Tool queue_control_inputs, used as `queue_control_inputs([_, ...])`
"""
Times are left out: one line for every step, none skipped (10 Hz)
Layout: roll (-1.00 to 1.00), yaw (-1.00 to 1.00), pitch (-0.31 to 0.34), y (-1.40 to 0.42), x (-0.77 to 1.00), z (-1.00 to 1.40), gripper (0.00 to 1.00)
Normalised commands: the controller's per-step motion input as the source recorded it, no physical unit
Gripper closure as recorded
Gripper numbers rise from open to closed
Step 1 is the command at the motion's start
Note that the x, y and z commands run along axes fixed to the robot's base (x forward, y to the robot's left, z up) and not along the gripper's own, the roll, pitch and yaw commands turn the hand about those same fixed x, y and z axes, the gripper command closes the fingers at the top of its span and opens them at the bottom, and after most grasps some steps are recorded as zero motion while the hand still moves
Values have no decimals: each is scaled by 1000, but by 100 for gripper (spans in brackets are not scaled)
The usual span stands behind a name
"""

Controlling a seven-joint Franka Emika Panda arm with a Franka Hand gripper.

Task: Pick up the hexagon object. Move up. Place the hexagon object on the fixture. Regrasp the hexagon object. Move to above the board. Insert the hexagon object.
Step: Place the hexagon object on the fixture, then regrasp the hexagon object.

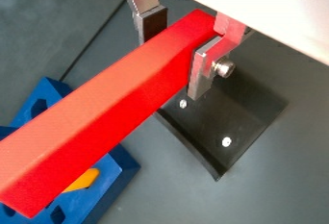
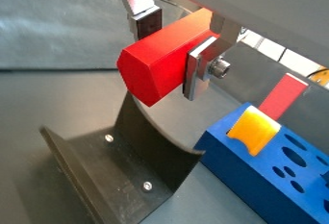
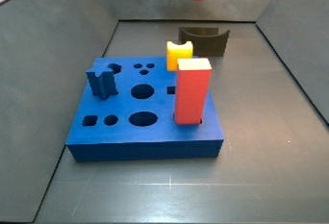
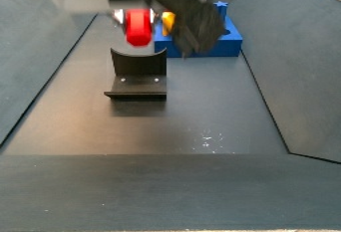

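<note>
Wrist views: my gripper [image 1: 180, 43], flat silver fingers with dark pads, is clamped across the long slim all-red faceted bar, the hexagon object [image 1: 103, 122]. I grip it near one end; the rest of its length slants upward from the jaws, crosswise to the fingers. Beneath it lies the dark grey-black bracket on its base plate, the fixture [image 1: 232, 122]. In a wrist view the bar's blunt faceted end [image 2: 161, 60] hangs clear above the fixture's plate [image 2: 122, 170], not touching. The thick blue square board with shaped holes [image 2: 276, 175] sits just beside the fixture.

Side views: the bar shows end-on as a red spot [image 4: 139, 27] directly over the fixture's notch [image 4: 136, 75], well apart from it. In my judgement the coming move is a straight descent, keeping the bar's axis lying along the notch.
</note>
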Motion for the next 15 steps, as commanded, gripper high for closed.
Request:
queue_control_inputs([-1000, -206, 105, 92, 180, -1000, 100])
queue_control_inputs([-972, -216, 98, 96, 185, -1000, 100])
queue_control_inputs([-753, -199, 63, 102, 200, -1000, 100])
queue_control_inputs([-586, -184, 35, 108, 212, -1000, 100])
queue_control_inputs([-369, -161, 12, 113, 231, -1000, 100])
queue_control_inputs([-279, -146, 3, 103, 230, -946, 100])
queue_control_inputs([-181, -115, -7, 67, 170, -641, 100])
queue_control_inputs([-170, -103, -12, 62, 144, -528, 100])
queue_control_inputs([-156, -82, -27, 49, 88, -273, 100])
queue_control_inputs([-149, -73, -34, 47, 77, -178, 100])
queue_control_inputs([0, 0, 0, 0, 0, 0, 0])
queue_control_inputs([-37, 14, 85, 0, 0, 1000, 0])
queue_control_inputs([-35, 14, 85, 1, -2, 1000, 0])
queue_control_inputs([-20, 4, 90, 6, -15, 1000, 0])
queue_control_inputs([10, -15, 89, 3, -17, 1000, 0])
